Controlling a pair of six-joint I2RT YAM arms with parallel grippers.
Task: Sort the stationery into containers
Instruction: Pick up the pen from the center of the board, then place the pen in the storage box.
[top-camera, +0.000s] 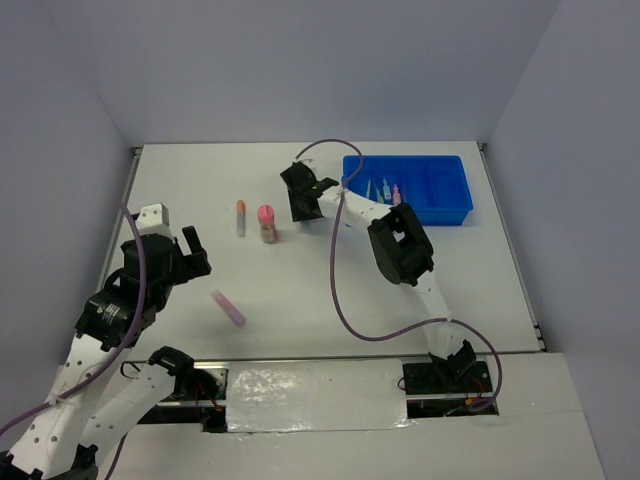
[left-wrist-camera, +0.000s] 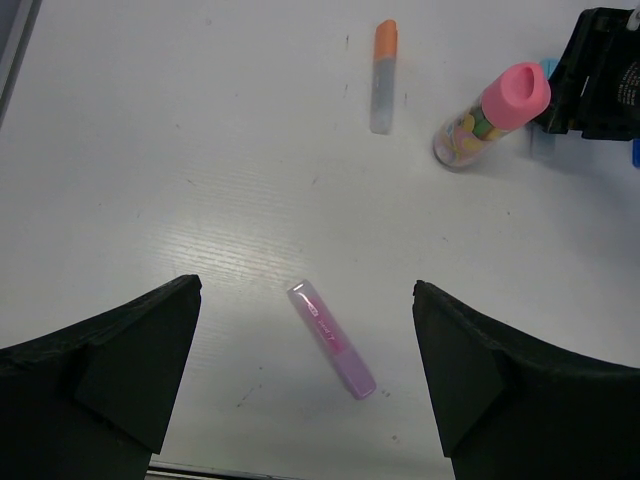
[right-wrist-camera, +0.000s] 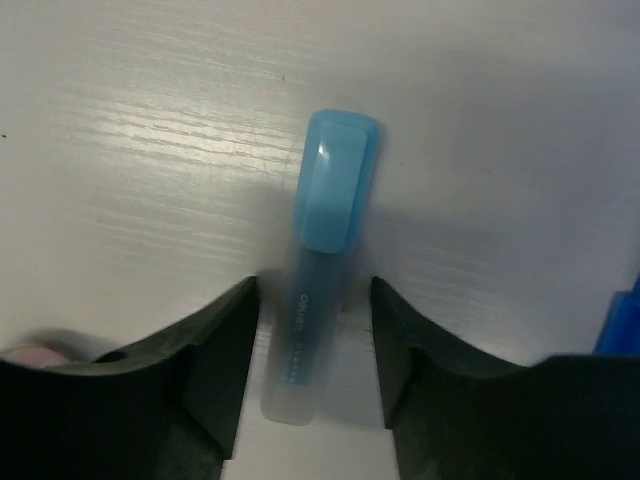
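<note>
Blue tray (top-camera: 440, 214) back-right, a few pens in left slots. On table: blue highlighter (right-wrist-camera: 322, 260) flat, near tray; orange-cap highlighter (top-camera: 241, 217) + pink-cap tube (top-camera: 267, 223) mid — purple highlighter (top-camera: 228, 308) nearer front.

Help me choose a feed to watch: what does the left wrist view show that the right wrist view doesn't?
Only left wrist: the purple highlighter and orange-capped highlighter, ahead of the open left gripper. Only right wrist: a close look at the blue highlighter lying between the closing fingers of the right gripper. Both: the white table, the pink-capped tube and the right gripper, at the left view's top right corner.
</note>
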